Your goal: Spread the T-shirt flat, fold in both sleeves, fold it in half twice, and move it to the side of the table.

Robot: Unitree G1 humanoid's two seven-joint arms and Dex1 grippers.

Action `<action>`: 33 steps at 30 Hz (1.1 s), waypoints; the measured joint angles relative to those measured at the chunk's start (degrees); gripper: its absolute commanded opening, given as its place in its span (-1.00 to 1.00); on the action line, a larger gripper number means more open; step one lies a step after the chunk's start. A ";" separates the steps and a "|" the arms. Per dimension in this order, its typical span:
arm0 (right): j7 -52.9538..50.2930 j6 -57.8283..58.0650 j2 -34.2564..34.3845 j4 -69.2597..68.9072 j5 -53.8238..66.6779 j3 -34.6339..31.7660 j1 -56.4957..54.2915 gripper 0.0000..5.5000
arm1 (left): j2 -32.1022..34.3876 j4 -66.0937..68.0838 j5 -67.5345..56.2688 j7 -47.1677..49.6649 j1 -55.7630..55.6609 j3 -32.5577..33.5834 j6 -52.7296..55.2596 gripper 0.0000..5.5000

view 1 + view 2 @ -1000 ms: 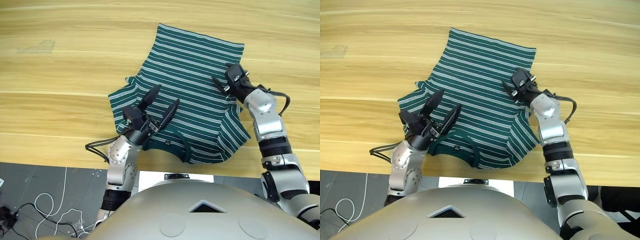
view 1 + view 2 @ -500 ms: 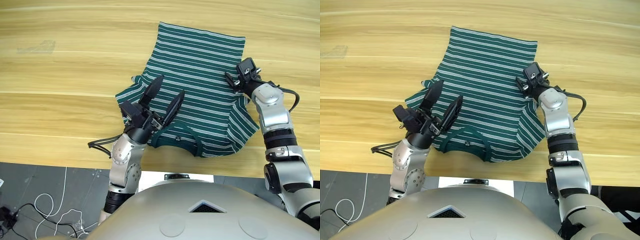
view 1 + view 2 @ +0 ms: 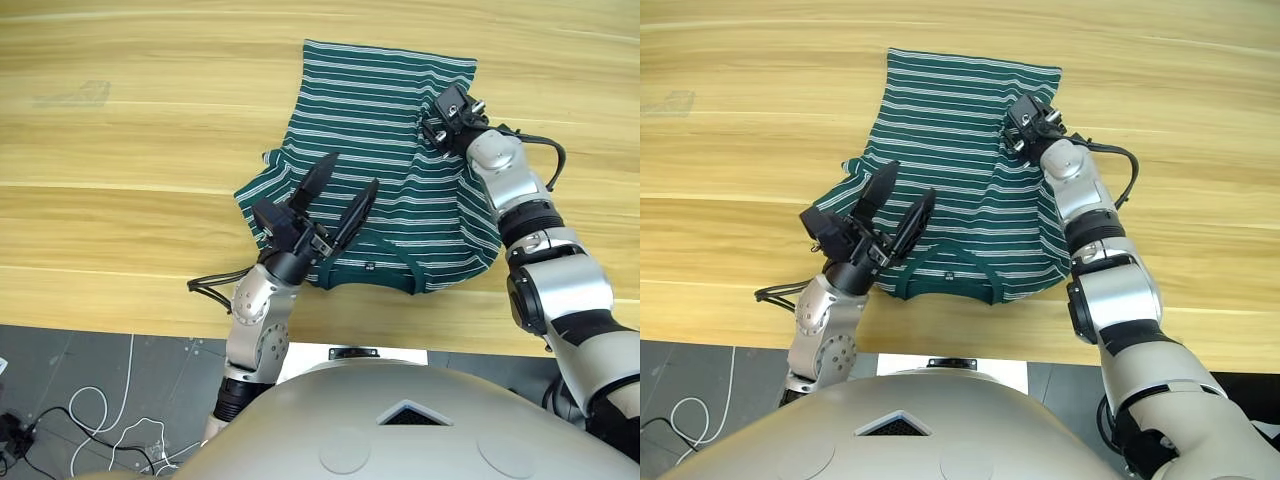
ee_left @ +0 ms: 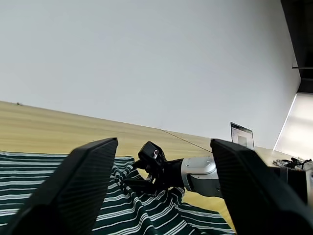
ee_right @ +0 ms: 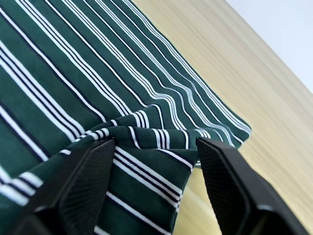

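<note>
- One green-striped shirt (image 3: 385, 150) is lying on the wooden bench (image 3: 120, 200), its hem pointing away from the robot and its collar (image 3: 370, 268) sitting by the near edge. It is not yet lying flat, with cloth bunching along both sides.
- The right end effector (image 3: 438, 128) is bearing down on the shirt's right side, toward the hem. Its two fingers (image 5: 83, 191) are pinching a raised ridge of cloth between them, a grip that looks meant for tugging that side out and smoothing it.
- The left end effector (image 3: 351, 172) is hovering well above the shirt's left half, between the left sleeve (image 3: 258, 188) and the collar. Its two fingers are spreading wide and holding nothing, apparently poised to pin or take up the rumpled left side.
- The left sleeve is poking out crumpled onto the bench, while the right sleeve (image 3: 478, 215) appears to be lying folded in against the body. On that showing, the spreading step is under way and no proper folding is beginning yet.
- The count is standing at one shirt, one bench and two end effectors with two fingers each, one gripping and one free.
</note>
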 measured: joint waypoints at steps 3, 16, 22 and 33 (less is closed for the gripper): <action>-1.15 -1.64 1.24 1.63 0.04 -0.14 -0.63 0.11 | 0.34 1.82 0.19 0.06 -0.53 1.27 0.08 0.28; -4.14 -6.12 -2.78 -46.08 5.62 -8.89 33.90 0.11 | 4.42 4.85 3.41 1.73 -1.06 10.80 -2.91 0.28; -3.32 2.79 -0.76 -54.77 5.06 -5.81 44.73 0.11 | 4.42 5.43 5.33 4.22 -1.52 11.39 -2.27 0.28; -4.99 12.66 0.02 -61.05 11.01 -15.15 51.65 0.11 | 5.70 2.20 6.94 11.27 -1.84 16.40 0.97 0.28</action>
